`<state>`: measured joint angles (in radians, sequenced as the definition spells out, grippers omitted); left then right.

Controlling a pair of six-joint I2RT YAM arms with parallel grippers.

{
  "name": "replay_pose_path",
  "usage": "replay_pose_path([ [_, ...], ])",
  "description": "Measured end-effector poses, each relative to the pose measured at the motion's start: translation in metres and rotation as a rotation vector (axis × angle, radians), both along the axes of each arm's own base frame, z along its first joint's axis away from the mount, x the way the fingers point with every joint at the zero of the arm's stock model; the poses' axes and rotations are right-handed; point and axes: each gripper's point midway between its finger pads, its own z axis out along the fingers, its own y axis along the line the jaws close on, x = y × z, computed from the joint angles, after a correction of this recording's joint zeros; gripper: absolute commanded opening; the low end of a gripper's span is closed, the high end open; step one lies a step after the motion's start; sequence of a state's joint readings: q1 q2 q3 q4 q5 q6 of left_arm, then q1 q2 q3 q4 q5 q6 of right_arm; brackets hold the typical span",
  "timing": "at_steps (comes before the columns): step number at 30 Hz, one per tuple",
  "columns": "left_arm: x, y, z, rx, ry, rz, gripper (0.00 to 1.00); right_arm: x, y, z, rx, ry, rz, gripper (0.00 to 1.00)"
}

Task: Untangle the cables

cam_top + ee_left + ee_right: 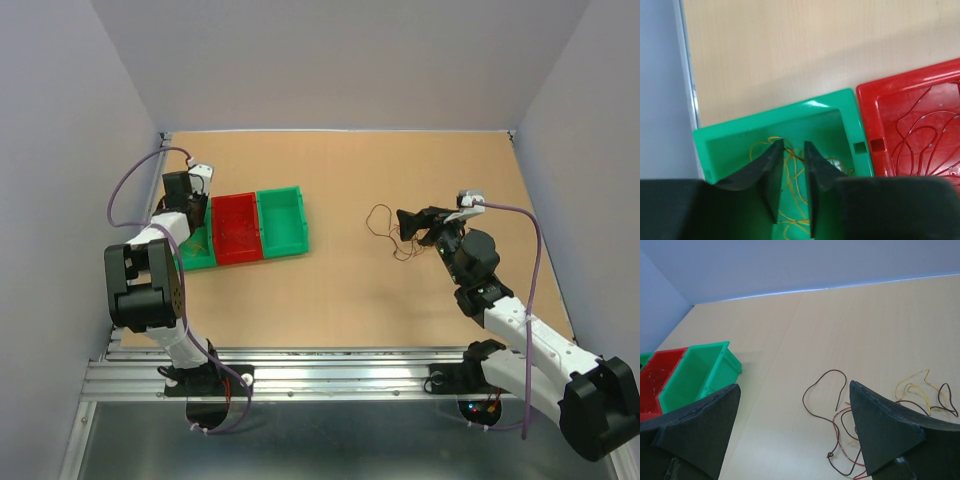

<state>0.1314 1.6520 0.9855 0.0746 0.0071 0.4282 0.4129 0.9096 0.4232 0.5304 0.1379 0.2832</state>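
Observation:
The loose cables [384,232] lie on the table just left of my right gripper [408,226]. In the right wrist view a dark brown wire [821,385] loops between my wide-open fingers, with red strands [841,432] and a yellow strand [914,387] beside the right finger [880,435]. The right gripper [795,386] is open, empty and above them. My left gripper [193,222] hangs over the leftmost green bin [775,114]. Its jaws [792,146] stand a narrow gap apart, over yellow wires [790,175] lying in that bin. One orange strand crosses at the tips.
Three bins stand in a row at the left: green [199,255], red [237,228] with thin red wires in it [920,140], and green [282,222]. The right wrist view shows the red [660,371] and green [700,371] bins. Walls enclose the table.

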Motion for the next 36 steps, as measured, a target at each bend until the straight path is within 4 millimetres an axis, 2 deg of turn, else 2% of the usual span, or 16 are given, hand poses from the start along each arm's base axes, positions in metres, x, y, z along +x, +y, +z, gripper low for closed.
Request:
replay_pose_path([
  [5,-0.015,0.003,-0.020,0.013,0.040,0.019,0.11,0.000,0.000,0.000,0.000,0.000,0.000,0.95],
  [6,-0.017,0.004,-0.022,0.018,0.042,0.024,0.08,0.000,0.000,0.000,0.000,0.000,0.000,0.95],
  [7,-0.017,0.005,-0.023,0.022,0.041,0.028,0.00,0.000,0.000,0.000,0.000,0.000,0.000,0.95],
  [12,-0.013,0.010,-0.025,0.046,0.029,0.043,0.00,0.000,0.000,0.000,0.000,0.000,0.000,0.95],
  [16,-0.018,0.012,-0.045,0.055,0.072,0.046,0.00,0.000,0.000,0.000,0.000,0.000,0.001,0.95],
  [19,-0.020,0.013,-0.052,0.061,0.082,0.049,0.00,-0.001,0.001,-0.001,-0.002,0.004,0.005,0.95],
  [21,-0.020,0.014,-0.052,0.065,0.078,0.053,0.07,-0.001,0.001,-0.002,-0.003,0.009,0.005,0.95],
  [22,-0.020,0.015,-0.051,0.066,0.078,0.054,0.19,0.000,0.001,-0.004,-0.006,0.016,0.004,0.95],
  [24,-0.020,0.015,-0.051,0.065,0.076,0.056,0.27,0.000,0.001,-0.010,-0.010,0.034,0.001,0.95],
  [28,-0.025,0.013,-0.034,0.065,0.047,0.055,0.43,0.003,0.000,-0.026,-0.028,0.086,-0.010,0.95],
  [30,-0.025,0.013,-0.014,0.068,0.005,0.056,0.48,0.002,-0.001,-0.030,-0.034,0.099,-0.013,0.95],
  [34,-0.021,0.011,0.039,0.075,-0.131,0.051,0.57,0.002,-0.003,-0.032,-0.035,0.109,-0.024,0.95],
  [36,-0.021,0.010,0.057,0.075,-0.172,0.049,0.60,0.003,-0.006,-0.035,-0.032,0.121,-0.042,0.95],
])
